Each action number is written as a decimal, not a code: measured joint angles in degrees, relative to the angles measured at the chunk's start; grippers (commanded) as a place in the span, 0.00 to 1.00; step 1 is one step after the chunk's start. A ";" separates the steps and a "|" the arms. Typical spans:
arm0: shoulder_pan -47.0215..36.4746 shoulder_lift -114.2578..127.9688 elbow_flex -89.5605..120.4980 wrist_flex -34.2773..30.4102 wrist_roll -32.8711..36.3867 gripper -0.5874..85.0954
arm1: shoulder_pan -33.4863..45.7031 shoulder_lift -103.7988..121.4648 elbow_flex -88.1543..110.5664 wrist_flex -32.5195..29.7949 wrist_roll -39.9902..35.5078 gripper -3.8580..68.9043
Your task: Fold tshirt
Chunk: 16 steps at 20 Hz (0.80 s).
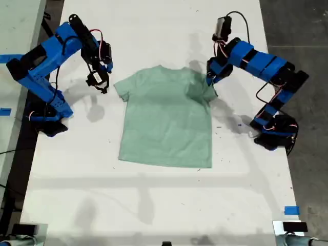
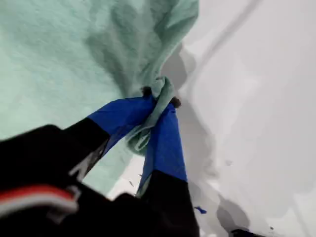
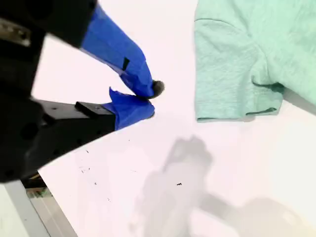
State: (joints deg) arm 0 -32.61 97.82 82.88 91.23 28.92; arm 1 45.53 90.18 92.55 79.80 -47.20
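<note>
While my second gripper (image 3: pixel 143 101) hangs over bare table (image 1: pixel 154 205) on the exterior view's left, its jaws look nearly closed on nothing, with the tshirt (image 1: pixel 166 118) sleeve (image 3: pixel 232 84) lying flat a little beyond the tips. Spread in the middle of the table, the tshirt has its other sleeve pinched between the jaws of my first gripper (image 2: pixel 158 101) on the exterior view's right, cloth bunched at the tips. To fold well, I judge the pinched sleeve should travel low across the chest, kept taut. Open table lies below the hem; the far edge seems closer behind the collar.
</note>
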 measured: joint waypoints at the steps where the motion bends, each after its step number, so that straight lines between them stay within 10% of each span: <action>1: 0.00 0.00 0.00 -0.26 0.00 0.01 | -2.46 -0.97 -4.57 0.35 2.55 0.04; 8: 1.76 0.00 0.00 -0.35 0.00 0.01 | -13.01 -22.94 -28.48 -7.47 11.60 0.04; 12: 2.11 0.00 0.00 -0.35 -0.09 0.01 | -14.50 -33.66 -28.83 -16.87 12.57 0.54; 16: 2.81 0.00 0.00 -0.26 -1.05 0.02 | -16.35 -34.89 -32.61 -13.71 12.74 0.54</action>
State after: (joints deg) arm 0 -29.79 97.82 82.88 90.97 27.86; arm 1 29.18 55.28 59.94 66.09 -34.45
